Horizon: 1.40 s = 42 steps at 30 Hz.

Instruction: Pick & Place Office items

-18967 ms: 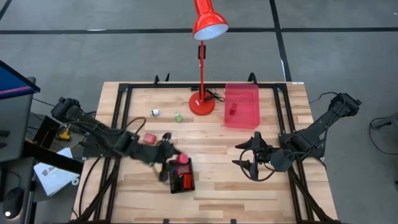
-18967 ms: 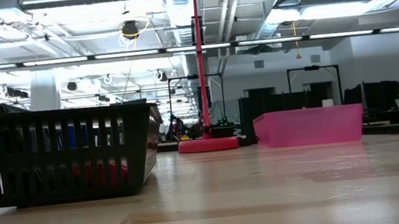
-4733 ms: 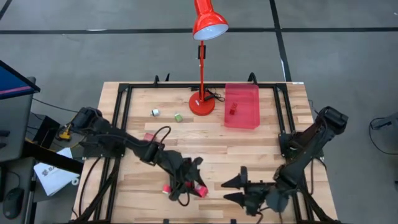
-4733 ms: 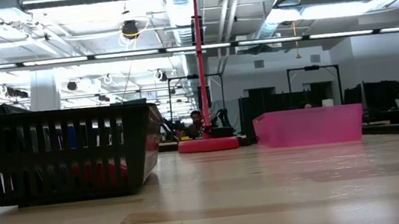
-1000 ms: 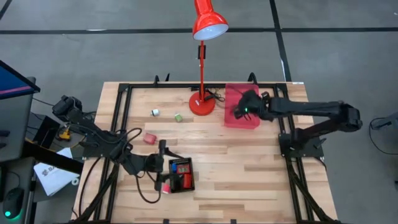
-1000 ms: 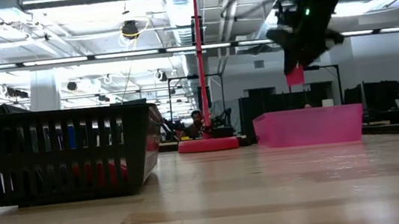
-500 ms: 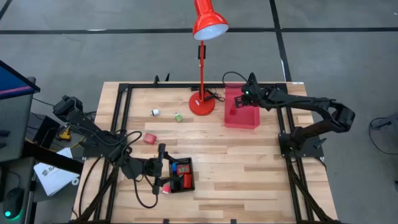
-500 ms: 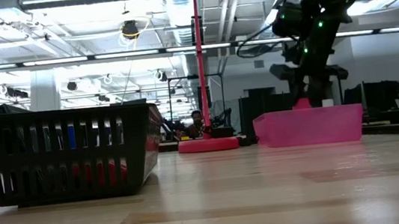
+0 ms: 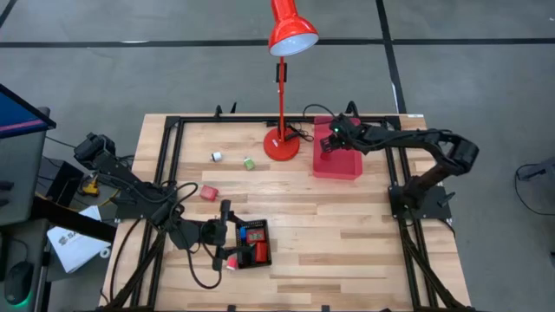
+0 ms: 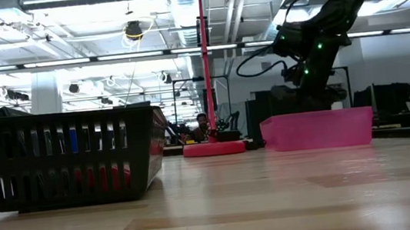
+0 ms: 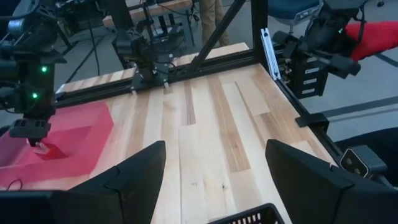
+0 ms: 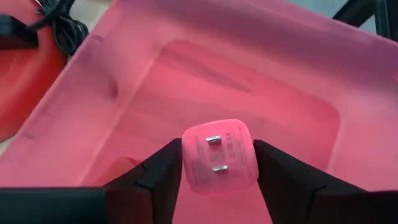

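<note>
My right gripper point(image 9: 326, 144) is down over the far left part of the translucent pink tray point(image 9: 345, 163), shut on a pink block with two metal prongs point(image 12: 219, 155). In the low view its fingers point(image 10: 304, 88) dip behind the tray's wall point(image 10: 319, 130). My left gripper point(image 9: 227, 235) hovers open at the left side of the black tray point(image 9: 255, 245), which holds red pieces. A pink block point(image 9: 208, 193), a white piece point(image 9: 216, 156) and a green piece point(image 9: 249, 163) lie on the table. Another pink piece point(image 9: 231, 263) lies by the black tray's near left corner. My right gripper pinches the pink block by two opposite sides point(image 12: 189, 157) between its two fingers point(image 12: 163, 169), coming from above and pointing down into the pink tray. The pronged face is turned toward the wrist camera. Whether the block's underside touches the tray floor, I cannot tell.
The red desk lamp stands with its base point(image 9: 281, 144) just left of the pink tray, its cable beside the tray's far left corner. Black frame rails run along the table's left, right and far edges. Bare wood lies between the two trays.
My right gripper, carrying the pink block, has come down from high above the pink tray into it and shifted toward the table's left. The block went down with it, below the tray's rim in the low view.
</note>
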Each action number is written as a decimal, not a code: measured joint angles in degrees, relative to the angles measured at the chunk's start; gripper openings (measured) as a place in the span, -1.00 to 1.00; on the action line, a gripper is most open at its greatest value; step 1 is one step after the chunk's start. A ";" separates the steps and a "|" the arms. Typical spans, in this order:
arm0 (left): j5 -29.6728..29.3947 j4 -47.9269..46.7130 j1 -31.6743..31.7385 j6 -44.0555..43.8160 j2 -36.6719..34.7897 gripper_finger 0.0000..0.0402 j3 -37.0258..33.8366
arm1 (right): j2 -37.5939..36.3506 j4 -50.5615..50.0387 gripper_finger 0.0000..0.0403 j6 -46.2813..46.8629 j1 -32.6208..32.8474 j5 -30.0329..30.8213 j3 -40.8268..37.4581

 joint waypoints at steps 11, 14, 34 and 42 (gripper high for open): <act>-0.16 -1.71 0.00 -2.51 -0.02 0.36 -0.72 | -4.87 1.30 0.16 -3.25 0.42 0.49 0.02; -2.31 -5.76 0.00 -5.81 -0.02 0.36 -1.22 | -8.19 0.89 0.15 -4.19 2.32 0.71 0.02; 13.20 -23.13 -10.48 -51.78 16.91 0.36 -1.70 | -30.77 -0.42 0.11 -3.52 35.63 10.09 0.02; 15.16 -26.05 -11.69 -59.99 21.31 0.31 -0.87 | -32.98 -0.55 0.11 -3.27 43.20 18.32 0.02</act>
